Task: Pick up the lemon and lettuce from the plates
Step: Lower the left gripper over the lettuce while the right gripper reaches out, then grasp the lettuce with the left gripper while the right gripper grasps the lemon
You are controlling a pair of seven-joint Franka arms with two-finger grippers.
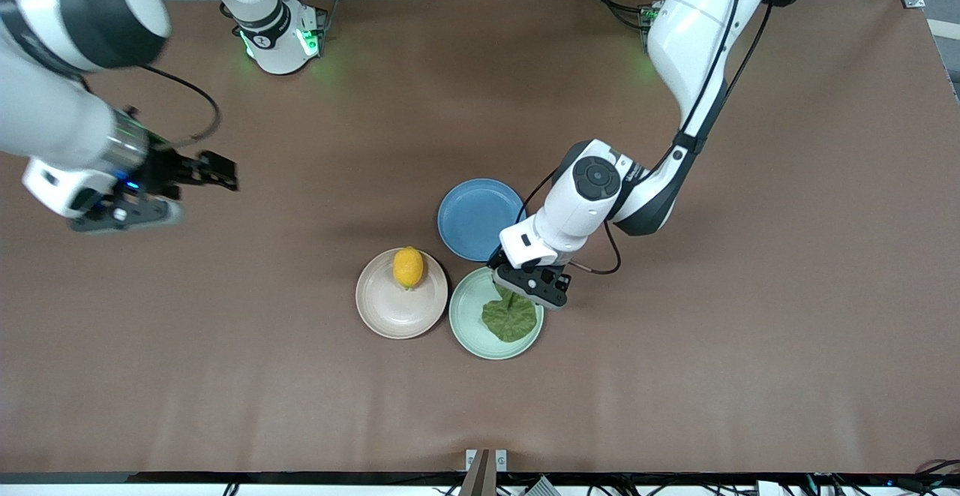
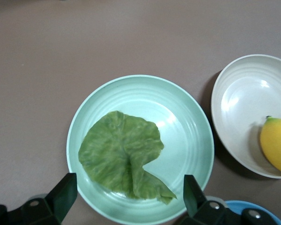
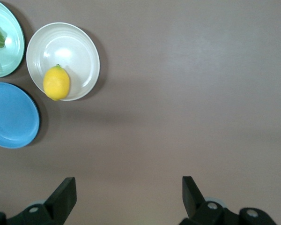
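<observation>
The yellow lemon (image 1: 408, 267) lies on the beige-pink plate (image 1: 390, 313), at the plate's edge farther from the front camera. The dark green lettuce (image 1: 511, 320) lies flat on the mint green plate (image 1: 468, 325) beside it. My left gripper (image 1: 527, 288) is open, low over the mint plate's rim farther from the front camera. In the left wrist view its fingers straddle the lettuce's (image 2: 119, 157) stem end, apart from it. My right gripper (image 1: 218, 172) is open and empty, up over bare table toward the right arm's end. The right wrist view shows the lemon (image 3: 56, 82).
An empty blue plate (image 1: 472, 214) sits farther from the front camera than the two plates, touching or nearly touching both. It also shows in the right wrist view (image 3: 11, 115). The brown table (image 1: 675, 376) spreads wide around the plates.
</observation>
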